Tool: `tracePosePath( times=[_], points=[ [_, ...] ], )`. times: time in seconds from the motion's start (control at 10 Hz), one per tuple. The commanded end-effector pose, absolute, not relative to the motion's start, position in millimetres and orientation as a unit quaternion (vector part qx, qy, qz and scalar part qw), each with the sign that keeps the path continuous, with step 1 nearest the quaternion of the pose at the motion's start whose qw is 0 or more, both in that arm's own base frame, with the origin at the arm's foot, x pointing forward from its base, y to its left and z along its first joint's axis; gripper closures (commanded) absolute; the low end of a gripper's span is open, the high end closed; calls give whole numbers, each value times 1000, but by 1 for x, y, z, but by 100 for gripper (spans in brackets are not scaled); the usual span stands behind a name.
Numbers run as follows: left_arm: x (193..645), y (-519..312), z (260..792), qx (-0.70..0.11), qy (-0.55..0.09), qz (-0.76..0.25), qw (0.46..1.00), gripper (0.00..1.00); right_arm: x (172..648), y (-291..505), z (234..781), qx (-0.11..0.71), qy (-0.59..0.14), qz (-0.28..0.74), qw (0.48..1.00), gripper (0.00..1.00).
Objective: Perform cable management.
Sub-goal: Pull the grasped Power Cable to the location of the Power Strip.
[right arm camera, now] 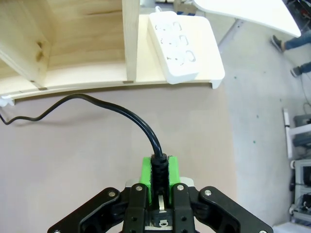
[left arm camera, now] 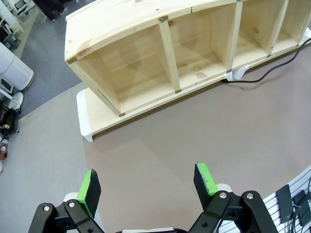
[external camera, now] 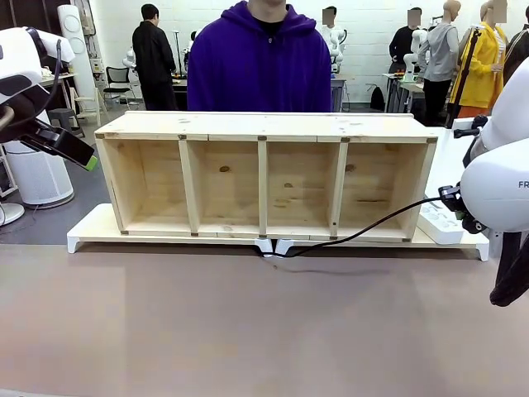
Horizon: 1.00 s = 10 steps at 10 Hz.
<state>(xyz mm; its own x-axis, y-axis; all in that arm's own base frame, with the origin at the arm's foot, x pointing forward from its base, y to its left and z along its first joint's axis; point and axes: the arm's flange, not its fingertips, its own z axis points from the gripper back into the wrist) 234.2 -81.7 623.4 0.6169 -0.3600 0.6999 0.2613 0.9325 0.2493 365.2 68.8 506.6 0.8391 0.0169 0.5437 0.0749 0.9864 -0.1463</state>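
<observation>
The right end effector (right arm camera: 158,167) is closed on the ribbed plug end of the thin black power cable (right arm camera: 121,110), with the green pads pressing the moulded collar from both sides. That hold is narrow, so in my judgement the collar could twist or slip between the pads if the cord pulls sideways.

From the pads the cable arches up, then trails across the brown surface (external camera: 248,331) in loose bends to the gap between the white feet under the middle of the long pale wooden shelf (external camera: 264,126). I cannot tell whether it is caught there. If it is, drawing the plug away would take up the slack, and the cord could then jerk out of the grip or drag the shelf.

The left end effector (left arm camera: 148,182) hangs open above bare surface, well apart from the cord, so it cannot steady it.

The white multi-socket power strip (right arm camera: 177,46) lies just beside the shelf's end. The plug's pins are hidden, so misalignment at a socket is a risk.
</observation>
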Motion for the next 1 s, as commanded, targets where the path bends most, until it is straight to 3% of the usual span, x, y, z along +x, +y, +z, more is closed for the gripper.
tracePosePath(
  times=[0.0, 0.4, 0.9],
  points=[
    [235, -81, 624, 66, -406, -177, 894, 0, 362, 68, 509, -76, -281, -23, 957, 84],
    [235, -81, 624, 66, -406, -177, 894, 0, 365, 68, 507, -81, -282, -16, 956, 84],
    [235, -81, 624, 66, -406, -177, 894, 0, 361, -18, 549, -96, -297, -46, 949, 84]
  ],
)
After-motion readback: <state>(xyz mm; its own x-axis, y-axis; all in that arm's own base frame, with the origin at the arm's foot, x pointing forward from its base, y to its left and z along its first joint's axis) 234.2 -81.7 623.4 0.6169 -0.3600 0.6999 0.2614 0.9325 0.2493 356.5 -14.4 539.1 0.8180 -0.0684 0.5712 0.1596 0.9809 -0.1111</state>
